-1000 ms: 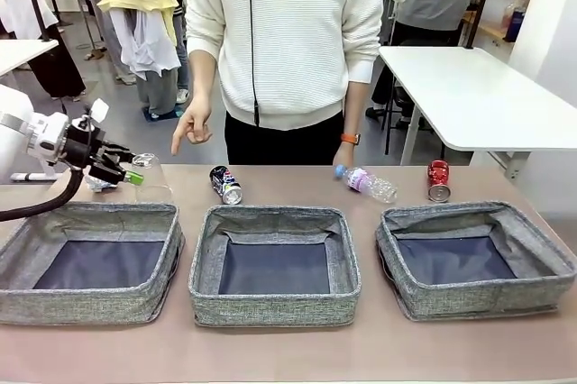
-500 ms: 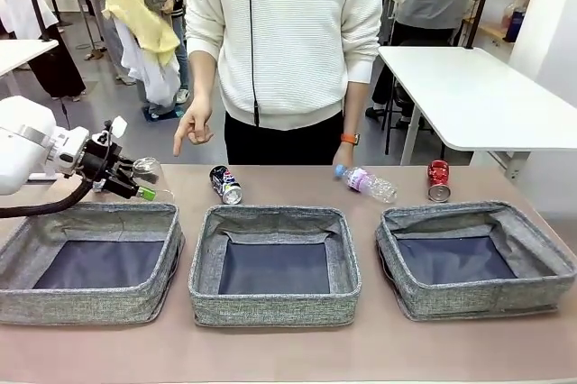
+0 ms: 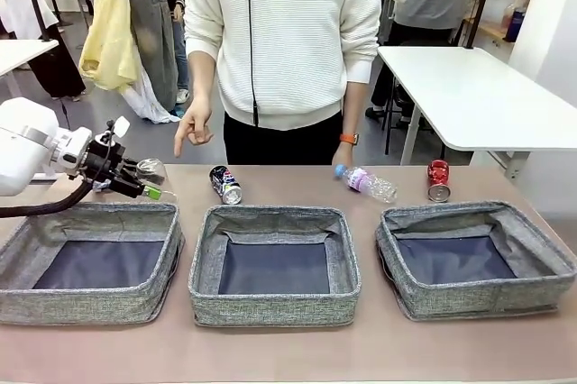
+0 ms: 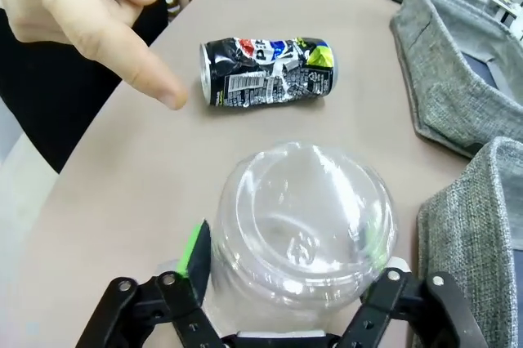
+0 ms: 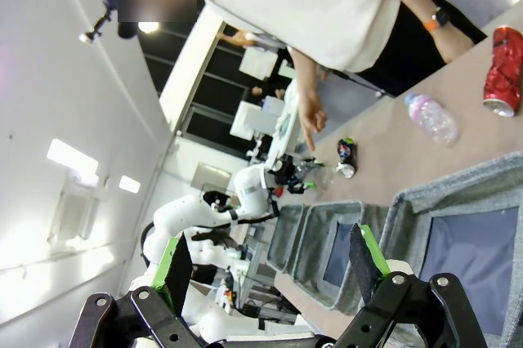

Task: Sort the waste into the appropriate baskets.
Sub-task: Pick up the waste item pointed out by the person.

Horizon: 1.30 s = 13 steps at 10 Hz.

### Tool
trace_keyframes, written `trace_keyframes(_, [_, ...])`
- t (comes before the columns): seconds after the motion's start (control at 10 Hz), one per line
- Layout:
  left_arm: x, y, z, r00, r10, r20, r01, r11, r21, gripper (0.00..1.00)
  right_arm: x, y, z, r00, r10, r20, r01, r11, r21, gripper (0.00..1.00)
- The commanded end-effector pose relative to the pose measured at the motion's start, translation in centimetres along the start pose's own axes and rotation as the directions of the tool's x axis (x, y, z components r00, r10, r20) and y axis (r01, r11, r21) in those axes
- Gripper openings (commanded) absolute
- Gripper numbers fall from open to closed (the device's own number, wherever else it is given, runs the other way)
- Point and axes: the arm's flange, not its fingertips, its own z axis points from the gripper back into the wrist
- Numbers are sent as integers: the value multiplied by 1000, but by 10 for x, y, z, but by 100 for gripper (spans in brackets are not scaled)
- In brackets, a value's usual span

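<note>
Right hand: raised off to the right of the middle basket; fingers apart, nothing between them.
Left hand: beyond the middle basket, to its left; fingers flank the clear plastic cup, which stands upside down on the counter. Whether they already pinch it, cannot tell.
Handling: the thin wall probably buckles, so squeeze lightly across the body and lift above the basket rim.
Crushed dark can: just behind the middle basket's far left corner.
Bottle, red can: behind it, rightward.
Person's pointing hand: farthest.
</note>
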Motion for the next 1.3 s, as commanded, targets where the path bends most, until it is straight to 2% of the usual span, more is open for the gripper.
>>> trace_keyframes(0.0, [0, 3, -2, 998, -8, 63, 8, 1000, 9, 60, 2, 1, -2, 1000, 27, 14, -27, 999, 17, 100])
trace_keyframes(0.1, [-1, 3, 0, 998, -8, 66, 7, 1000, 14, 74, 2, 1, -2, 1000, 27, 14, -27, 999, 17, 100])
trace_keyframes(0.2, [-2, 4, 1, 998, -3, 62, 2, 1000, 19, 40, 2, 1, -2, 1000, 27, 14, -27, 999, 17, 100])
trace_keyframes(0.3, [-3, 4, 1, 998, -8, 62, 7, 1000, 21, 55, 2, 1, -2, 1000, 27, 14, -27, 999, 17, 100])
trace_keyframes(0.4, [-1, 4, 2, 997, -8, 72, 7, 1000, 23, 21, 2, 1, -2, 1000, 27, 14, -27, 999, 17, 100])
trace_keyframes(0.5, [0, 4, 6, 996, -6, 91, 3, 999, 32, 62, 2, 1, -2, 1000, 27, 14, -27, 999, 17, 100])
trace_keyframes(0.9, [5, 3, 38, 991, 3, 133, -16, 995, 101, 62, 2, 1, -2, 1000, 27, 14, -27, 999, 17, 100])
trace_keyframes(1.1, [38, -12, 86, 987, 91, 134, -105, 989, 103, 62, 2, 1, -2, 1000, 27, 14, -27, 999, 17, 100])
trace_keyframes(1.2, [64, -31, 111, 975, 189, 116, -198, 978, 71, 62, 2, 1, -2, 1000, 27, 14, -27, 999, 17, 100])
